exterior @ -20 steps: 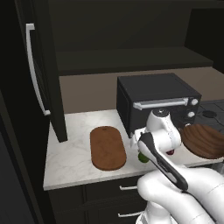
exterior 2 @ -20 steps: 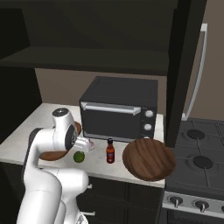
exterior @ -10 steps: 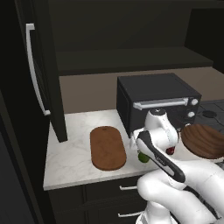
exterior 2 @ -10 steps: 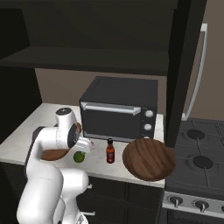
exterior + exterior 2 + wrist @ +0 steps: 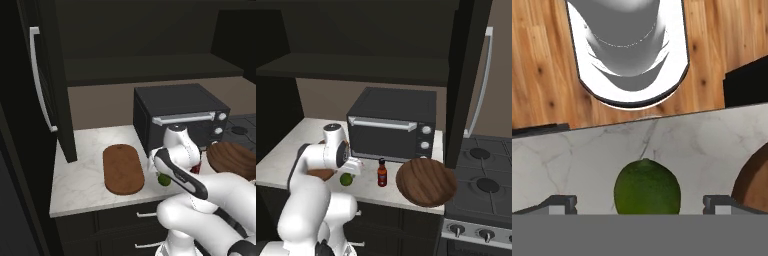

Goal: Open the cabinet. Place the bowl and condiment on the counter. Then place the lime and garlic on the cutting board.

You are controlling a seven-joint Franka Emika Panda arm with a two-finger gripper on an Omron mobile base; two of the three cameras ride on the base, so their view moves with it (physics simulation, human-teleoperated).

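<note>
Your cabinet (image 5: 47, 90) is swung open and dark inside, and below it the bench (image 5: 82, 175) carries everything that matters. The big black oven (image 5: 391, 125) sits at the back. On the right end of the bench the bowl (image 5: 426, 181) is already down, with the red condiment (image 5: 382, 173) standing just left of it, so I'd say the first half of the job is sorted.

Now the bit that counts: the lime (image 5: 647, 187) sits right between your jaws, which are spread wide apart with nothing in them. The gripper (image 5: 640, 204) is directly over it, one tip either side. It's a round ball, so there's no long axis to worry about. Going by the hand view, you only need to drop straight down and close.

The board (image 5: 123, 167) lies just left of the lime, long way running near to far, and it's bare. So it looks like a short carry leftward. The condiment is near on the right, but I don't think it's in your way. Can't spot the garlic from here.
</note>
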